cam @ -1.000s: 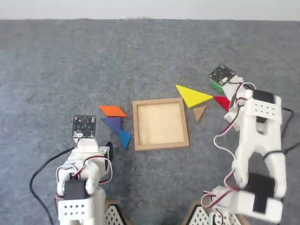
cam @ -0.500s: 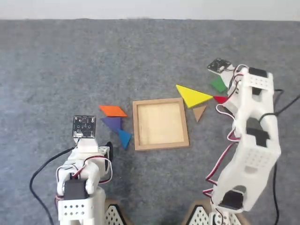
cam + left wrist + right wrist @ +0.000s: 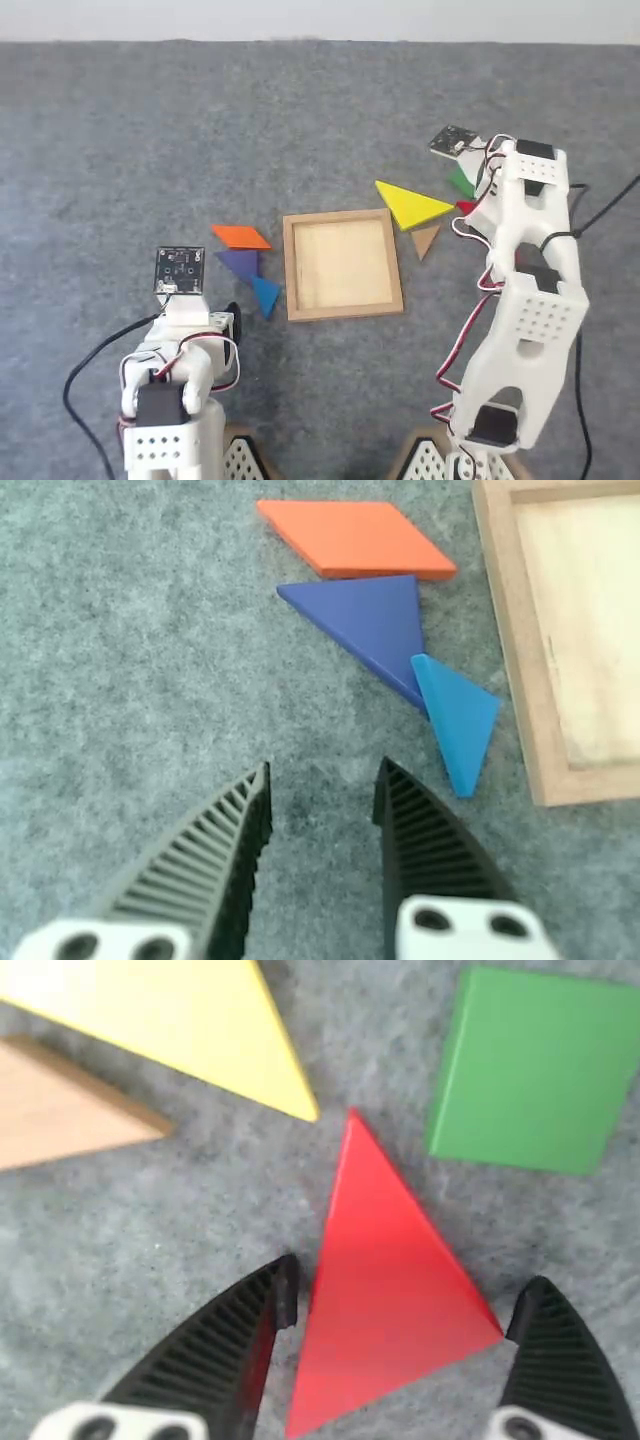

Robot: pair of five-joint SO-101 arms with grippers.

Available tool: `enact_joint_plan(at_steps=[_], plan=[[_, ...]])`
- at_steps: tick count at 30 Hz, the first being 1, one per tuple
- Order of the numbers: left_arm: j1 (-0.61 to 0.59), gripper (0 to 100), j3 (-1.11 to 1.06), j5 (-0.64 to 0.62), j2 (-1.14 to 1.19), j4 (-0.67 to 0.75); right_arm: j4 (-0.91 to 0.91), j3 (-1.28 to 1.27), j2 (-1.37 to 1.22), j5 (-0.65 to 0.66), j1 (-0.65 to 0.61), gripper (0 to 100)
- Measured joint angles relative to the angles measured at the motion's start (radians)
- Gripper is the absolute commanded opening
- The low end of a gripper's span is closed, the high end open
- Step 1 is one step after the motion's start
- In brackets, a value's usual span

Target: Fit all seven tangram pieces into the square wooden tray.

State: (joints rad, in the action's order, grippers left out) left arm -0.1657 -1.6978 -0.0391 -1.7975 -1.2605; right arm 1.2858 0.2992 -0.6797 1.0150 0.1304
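claw (image 3: pixel 405 1310) spread, straddling red triangle (image 3: pixel 385 1280)

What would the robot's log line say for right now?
tray: empty | right hand: open, either side of red triangle | left hand: open, over carpet

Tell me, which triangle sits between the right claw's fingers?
The red triangle: it alone lies inside the open right gripper; the yellow triangle and wooden triangle lie beyond its fingertips.
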Motion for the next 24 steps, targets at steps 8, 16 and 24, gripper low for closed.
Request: enact_joint_plan(at_steps=[8,16,24], plan=[[0.0,16,0.0,0.0,0.0,0.0,0.006,0.009,-0.012,-0.069,0.008,23.9],[0.0,16,0.0,0.0,0.0,0.0,-0.003,0.029,-0.012,-0.176,0.025,13.0],[0.0,16,0.0,0.0,0.0,0.0,0.008,0.04,-0.011,-0.238,0.041,21.2]])
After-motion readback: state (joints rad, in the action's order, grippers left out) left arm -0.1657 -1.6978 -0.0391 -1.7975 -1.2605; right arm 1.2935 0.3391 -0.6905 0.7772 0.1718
